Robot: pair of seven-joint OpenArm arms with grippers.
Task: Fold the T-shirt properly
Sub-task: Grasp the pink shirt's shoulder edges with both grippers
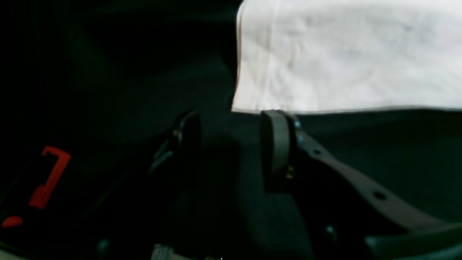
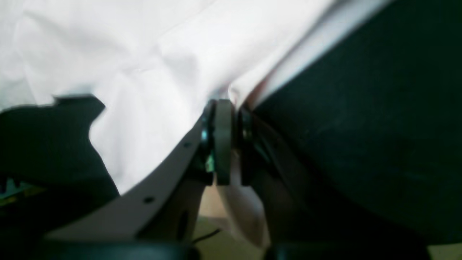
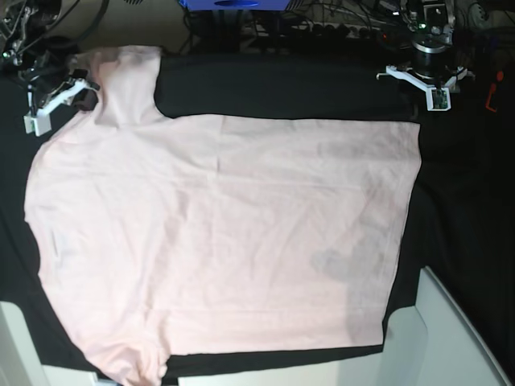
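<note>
The pale pink T-shirt [image 3: 217,233] lies spread flat, plain side up, on the black table cloth [image 3: 459,201], with one sleeve [image 3: 125,84] reaching to the far left. At that sleeve my right gripper [image 3: 68,96] is shut on the T-shirt; the right wrist view shows its pads [image 2: 223,137] pressed together on a fold of the fabric [image 2: 144,72]. At the far right, my left gripper [image 3: 428,87] sits just beyond the shirt's corner. In the left wrist view the left gripper [image 1: 231,133] is open and holds nothing, and the shirt's corner [image 1: 325,54] lies just ahead of the fingertips.
Cables and gear crowd the back edge, with a blue box [image 3: 233,4] at its middle. A small orange-red tool [image 3: 492,88] lies at the far right. A white panel [image 3: 438,338] stands at the near right corner. Red markings [image 1: 50,177] show beside the left gripper.
</note>
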